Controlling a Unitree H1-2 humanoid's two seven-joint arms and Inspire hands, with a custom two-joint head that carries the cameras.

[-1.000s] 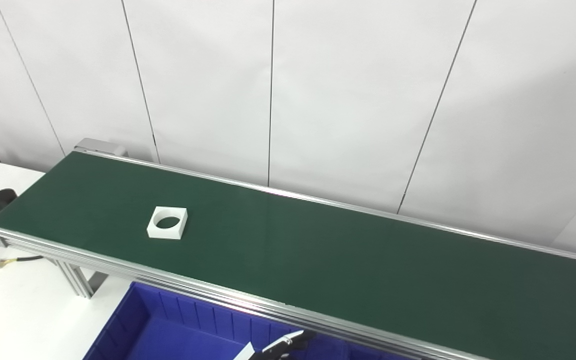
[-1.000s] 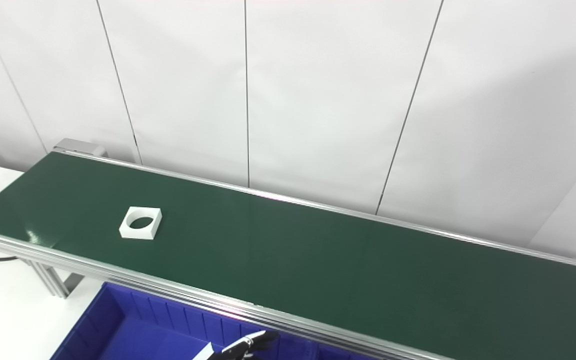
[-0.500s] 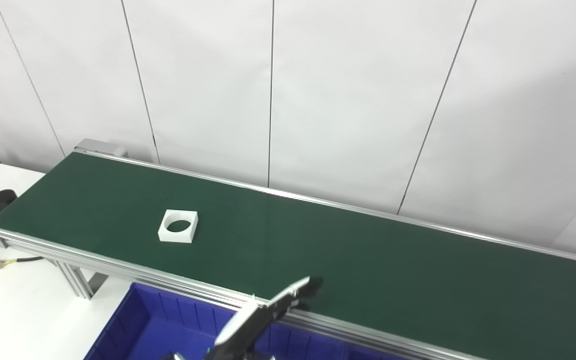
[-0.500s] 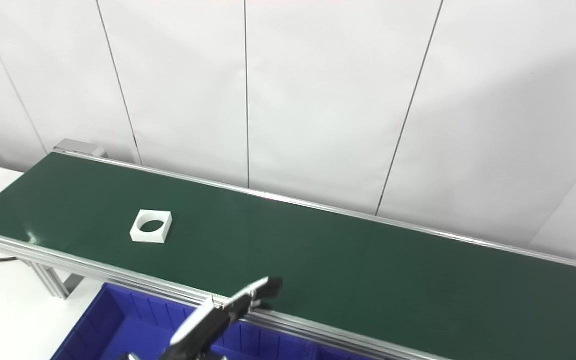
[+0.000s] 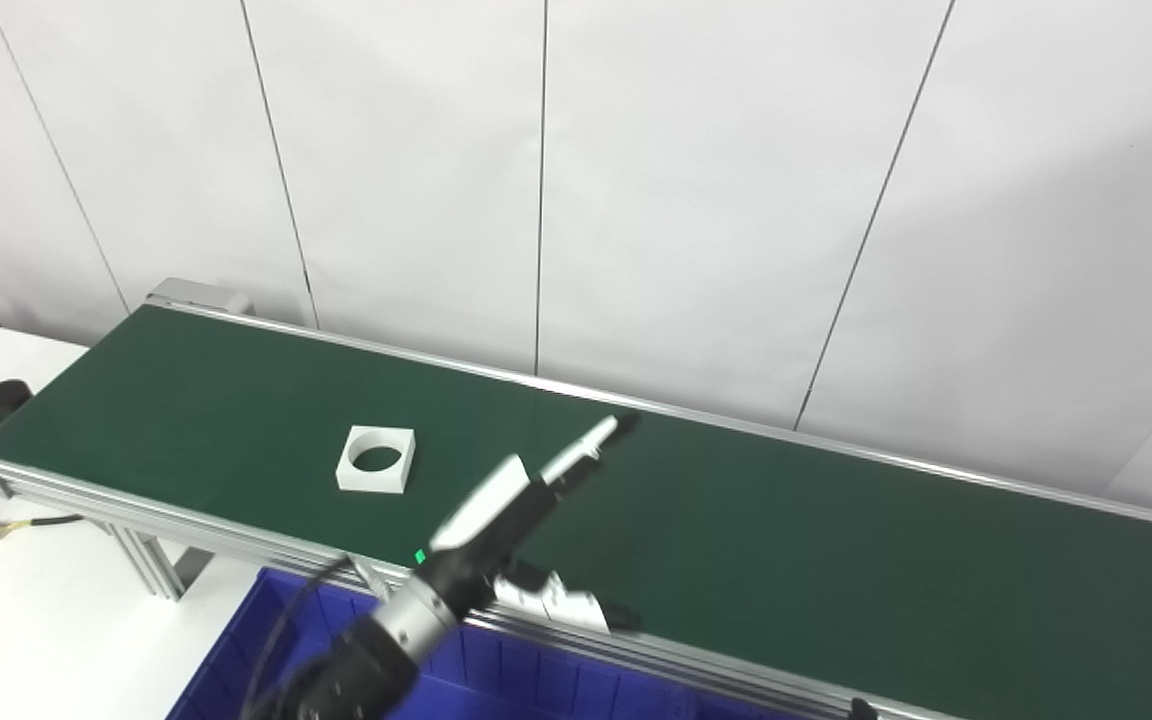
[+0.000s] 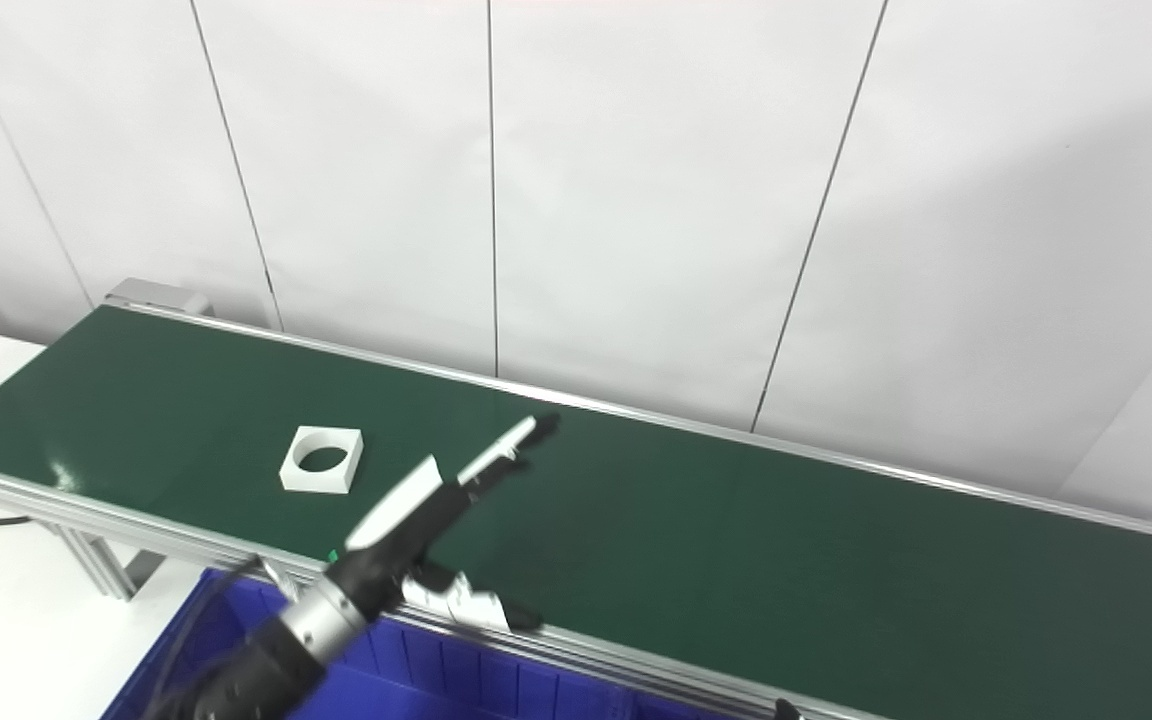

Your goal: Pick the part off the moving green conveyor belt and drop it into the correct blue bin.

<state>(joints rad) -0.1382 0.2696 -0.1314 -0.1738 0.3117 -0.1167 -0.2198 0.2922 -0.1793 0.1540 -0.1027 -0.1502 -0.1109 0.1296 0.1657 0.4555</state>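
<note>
risen from the blue bin [image 5: 266, 640] over the green conveyor belt [image 5: 836, 540], left hand [image 5: 526, 500] fingers spread, empty, beside white square part [image 5: 376, 460] drifted rightward.

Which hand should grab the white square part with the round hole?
Left. The left hand is open above the green conveyor belt, beside the white square part; the right hand barely shows.

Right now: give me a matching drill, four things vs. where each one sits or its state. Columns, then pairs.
Things
1. white part
2. left hand
3. blue bin
4. conveyor belt

Places or states
A. below the belt's near rail
B. open, raised over the belt
C. lying flat on the belt, untouched
D. green, running left to right along the wall

Pairs: 1-C, 2-B, 3-A, 4-D
</note>
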